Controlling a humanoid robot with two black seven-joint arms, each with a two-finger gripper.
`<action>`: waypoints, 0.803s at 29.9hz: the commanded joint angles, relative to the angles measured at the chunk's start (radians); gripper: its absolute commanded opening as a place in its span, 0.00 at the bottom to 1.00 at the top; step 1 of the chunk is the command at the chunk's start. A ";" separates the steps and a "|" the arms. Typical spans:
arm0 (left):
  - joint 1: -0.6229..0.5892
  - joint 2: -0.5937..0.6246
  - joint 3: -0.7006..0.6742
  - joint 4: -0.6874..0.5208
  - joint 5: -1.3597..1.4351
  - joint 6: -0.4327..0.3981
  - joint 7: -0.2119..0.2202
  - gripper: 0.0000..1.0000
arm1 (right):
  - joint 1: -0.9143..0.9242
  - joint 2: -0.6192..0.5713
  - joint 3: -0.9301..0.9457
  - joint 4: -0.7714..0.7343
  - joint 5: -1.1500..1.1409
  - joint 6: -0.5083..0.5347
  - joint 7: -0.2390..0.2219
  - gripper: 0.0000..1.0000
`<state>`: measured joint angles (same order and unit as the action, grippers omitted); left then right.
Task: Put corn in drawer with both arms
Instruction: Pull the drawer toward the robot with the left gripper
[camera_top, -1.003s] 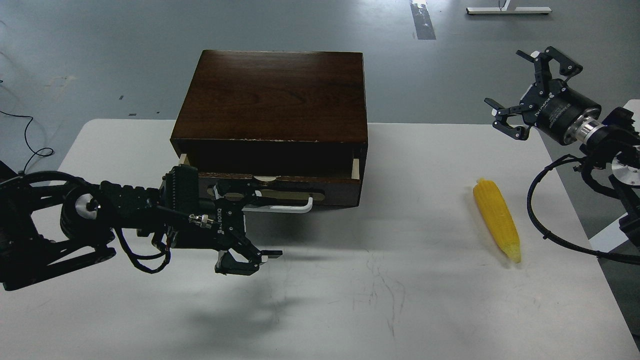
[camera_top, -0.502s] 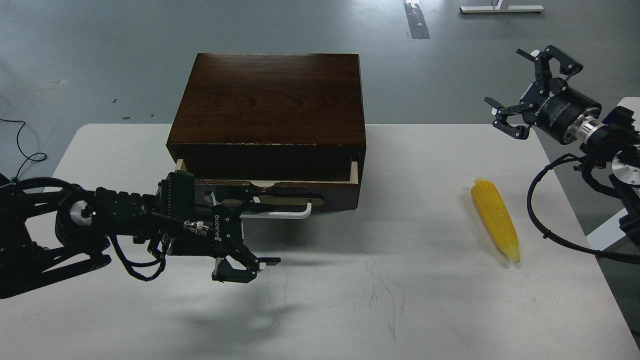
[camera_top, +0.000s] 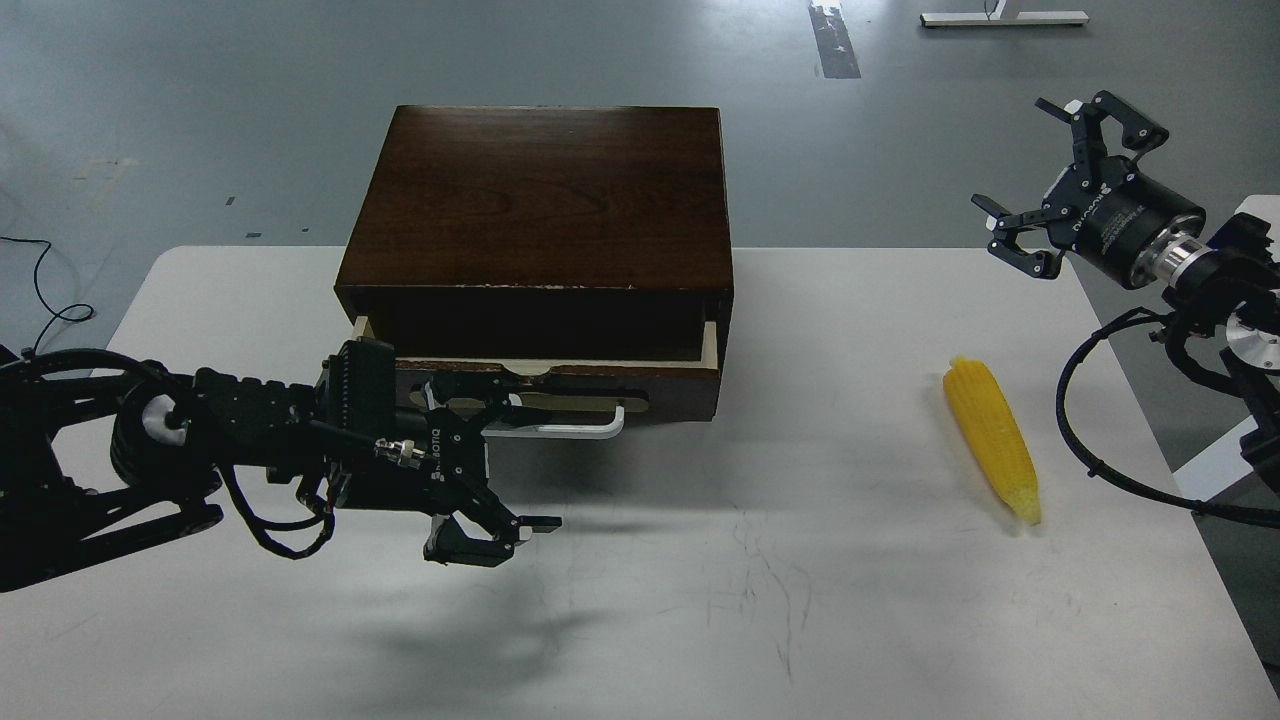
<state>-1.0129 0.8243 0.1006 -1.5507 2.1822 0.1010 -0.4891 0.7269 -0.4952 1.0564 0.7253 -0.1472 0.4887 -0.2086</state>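
The corn (camera_top: 992, 442) lies on the white table at the right, pointed end toward me. The dark brown box (camera_top: 540, 200) stands at the back centre. Its drawer (camera_top: 600, 383) is pulled out a little, with pale wood sides showing and a white bar handle (camera_top: 565, 428). My left gripper (camera_top: 495, 465) is open in front of the drawer's left part, its upper finger by the handle's left end and its lower finger above the table. My right gripper (camera_top: 1020, 165) is open and empty, held high beyond the table's far right edge, well apart from the corn.
The white table (camera_top: 760, 600) has faint scuff marks at its centre front. The right arm's black cables (camera_top: 1090, 420) hang beside the table's right edge. Grey floor lies behind the table.
The view has shifted slightly. The drawer front looks a touch further out than a second ago. The left gripper has barely moved; the right arm and the corn have not moved.
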 joint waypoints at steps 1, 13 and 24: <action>0.000 0.004 0.004 -0.009 -0.001 -0.006 0.000 0.99 | -0.001 0.001 0.000 -0.004 0.001 0.000 0.000 1.00; 0.004 0.027 0.002 -0.052 -0.001 -0.021 0.000 0.98 | 0.000 0.001 0.000 -0.007 0.000 0.000 0.002 1.00; 0.023 0.096 0.002 -0.112 -0.001 -0.021 0.000 0.98 | 0.000 0.001 -0.001 -0.007 0.000 0.000 0.000 1.00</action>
<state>-0.9924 0.9025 0.1038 -1.6496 2.1815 0.0803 -0.4889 0.7259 -0.4938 1.0558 0.7178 -0.1472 0.4887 -0.2076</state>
